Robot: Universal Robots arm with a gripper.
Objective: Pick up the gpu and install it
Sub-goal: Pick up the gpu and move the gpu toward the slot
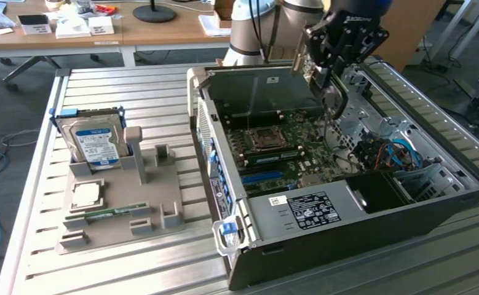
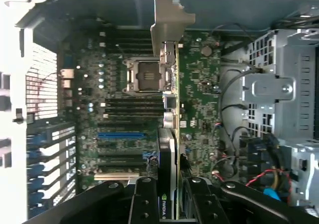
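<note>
gpu (image 2: pixel 172 109) hangs on edge above the motherboard (image 2: pixel 119 129) inside the open computer case (image 1: pixel 362 236); I see my arm pointing straight down, gripper (image 2: pixel 172 201) fingers pinching the card's upper edge.

Holding the gpu (image 1: pixel 332 103) upright in the gripper (image 1: pixel 329 83). Just below the gripper, the motherboard (image 1: pixel 297 138) inside the open computer case (image 1: pixel 346 246). Well apart from the gripper, toward the exterior view's left, a grey tray (image 1: pixel 161 184) with hard drive (image 1: pixel 96 141) and memory stick (image 1: pixel 108 214).
</note>
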